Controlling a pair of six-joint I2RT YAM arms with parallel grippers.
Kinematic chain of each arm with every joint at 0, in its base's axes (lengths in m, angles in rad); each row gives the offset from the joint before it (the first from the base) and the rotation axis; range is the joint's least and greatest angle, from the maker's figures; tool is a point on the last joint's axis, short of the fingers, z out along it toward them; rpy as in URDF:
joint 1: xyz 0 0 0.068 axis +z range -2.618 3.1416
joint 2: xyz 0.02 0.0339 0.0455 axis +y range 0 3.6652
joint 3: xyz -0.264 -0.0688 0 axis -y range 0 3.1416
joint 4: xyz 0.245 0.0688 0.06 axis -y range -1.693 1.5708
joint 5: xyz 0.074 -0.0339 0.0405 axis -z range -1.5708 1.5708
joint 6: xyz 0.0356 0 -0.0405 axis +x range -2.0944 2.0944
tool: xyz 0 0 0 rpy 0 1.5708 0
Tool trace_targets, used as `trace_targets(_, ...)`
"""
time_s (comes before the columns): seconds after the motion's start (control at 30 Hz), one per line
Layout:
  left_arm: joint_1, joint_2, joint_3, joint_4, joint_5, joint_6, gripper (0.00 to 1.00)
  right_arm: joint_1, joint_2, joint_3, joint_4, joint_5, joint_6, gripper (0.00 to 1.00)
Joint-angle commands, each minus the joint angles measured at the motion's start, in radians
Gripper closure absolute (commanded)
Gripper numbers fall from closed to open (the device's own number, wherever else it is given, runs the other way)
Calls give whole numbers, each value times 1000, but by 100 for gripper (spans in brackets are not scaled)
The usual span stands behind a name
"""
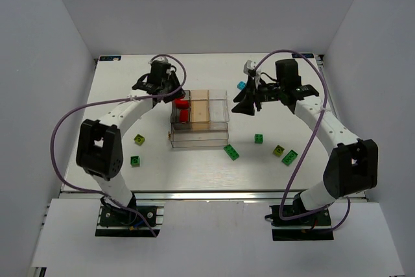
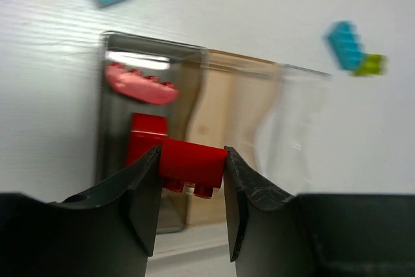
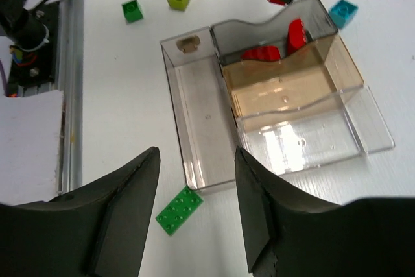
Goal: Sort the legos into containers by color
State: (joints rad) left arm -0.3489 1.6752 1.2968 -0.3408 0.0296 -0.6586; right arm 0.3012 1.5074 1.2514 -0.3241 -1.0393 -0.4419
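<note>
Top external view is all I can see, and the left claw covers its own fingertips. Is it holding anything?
Observer: Yes, the left wrist view shows the left claw shut on a red brick.
Operator: How many bricks are already in the box?
Observer: Two loose red bricks lie in the grey compartment, per the right wrist view.
Operator: And the right claw?
Observer: Open, with nothing between its fingers.
</note>
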Motion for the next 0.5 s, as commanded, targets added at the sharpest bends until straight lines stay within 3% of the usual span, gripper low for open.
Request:
trace_targets(0.0,-1,59,113,-219,-218,71,83,-8,-36,-27,-12,94,0,44)
trace_targets(0.1,-1,116,145,-257,-241,86,82,-11,-39,-44,-7,154,11,43)
trace_targets(0.17,-1,147,167,-270,-246,93,76,-16,-36,-52,-9,191,14,42)
trace_targets(0.2,-1,156,176,-276,-246,91,62,-14,-32,-52,-15,205,14,40)
trace_targets(0.33,-12,190,211,-302,-241,93,29,-19,-7,-34,-64,272,8,37)
trace_targets(0.47,-12,189,213,-285,-197,102,26,-28,-15,-58,-79,305,5,36)
